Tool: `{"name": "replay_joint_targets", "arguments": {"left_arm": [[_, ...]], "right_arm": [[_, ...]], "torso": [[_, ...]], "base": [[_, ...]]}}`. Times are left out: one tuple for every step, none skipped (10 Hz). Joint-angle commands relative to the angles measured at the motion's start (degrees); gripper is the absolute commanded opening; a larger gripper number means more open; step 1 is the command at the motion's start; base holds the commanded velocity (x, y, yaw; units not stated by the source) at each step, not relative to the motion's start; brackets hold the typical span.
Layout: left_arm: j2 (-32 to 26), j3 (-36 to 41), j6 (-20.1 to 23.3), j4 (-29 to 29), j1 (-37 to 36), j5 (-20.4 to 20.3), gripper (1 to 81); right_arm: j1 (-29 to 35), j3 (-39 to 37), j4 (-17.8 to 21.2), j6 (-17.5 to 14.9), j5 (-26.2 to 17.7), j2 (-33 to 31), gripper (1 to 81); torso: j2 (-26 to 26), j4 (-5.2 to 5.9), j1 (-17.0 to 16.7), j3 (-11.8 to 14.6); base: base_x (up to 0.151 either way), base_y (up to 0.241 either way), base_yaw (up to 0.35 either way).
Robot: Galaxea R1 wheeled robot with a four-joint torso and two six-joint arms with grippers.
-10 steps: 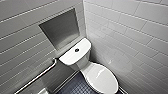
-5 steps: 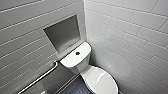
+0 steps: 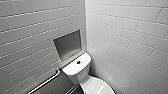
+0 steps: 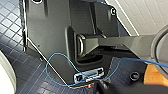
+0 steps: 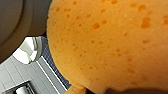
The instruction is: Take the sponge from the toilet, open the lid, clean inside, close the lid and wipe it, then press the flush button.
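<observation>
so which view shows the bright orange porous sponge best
The right wrist view: the bright orange porous sponge sits close up, pores plain. The left wrist view catches what looks like its edge. The head view faces the white ceramic toilet.

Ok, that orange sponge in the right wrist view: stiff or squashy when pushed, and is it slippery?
Probably squashy: the sponge is pitted with open pores, like soft foam. Likely light for its size, for the same reason. Its matte, rough surface should grip rather than slide.
</observation>
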Motion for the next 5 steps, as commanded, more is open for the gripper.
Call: {"name": "replay_joint_targets", "arguments": {"left_arm": [[13.3, -17.8, 0.3, 1.2, 4.7, 2.8, 1.0], [17.1, -24.4, 0.2, 1.0, 4.9, 2.8, 1.0], [20.2, -29.5, -0.1, 0.6, 5.1, 2.8, 1.0], [22.2, -32.5, -0.1, 0.0, 5.1, 2.8, 1.0], [23.3, -33.6, -0.1, -0.6, 5.1, 2.8, 1.0]], "right_arm": [[-0.6, -0.2, 0.1, 0.0, -4.0, 0.3, 1.0], [-0.8, -0.6, 0.0, -0.1, -4.0, 0.7, 1.0], [-0.9, -0.7, 0.0, -0.2, -4.0, 0.9, 1.0], [-0.8, -0.8, -0.2, -0.2, -4.1, 1.3, 1.0], [-0.9, -0.9, -0.2, -0.3, -4.1, 1.6, 1.0]], "torso": [[0.0, 0.0, 0.0, 5.5], [0.0, 0.0, 0.0, 6.1], [0.0, 0.0, 0.0, 3.9], [-0.1, 0.0, -0.1, 4.8], [-0.1, 0.0, -0.1, 5.3]], "base": [[0.0, 0.0, 0.0], [0.0, 0.0, 0.0], [0.0, 0.0, 0.0], [0.0, 0.0, 0.0], [0.0, 0.0, 0.0]]}}
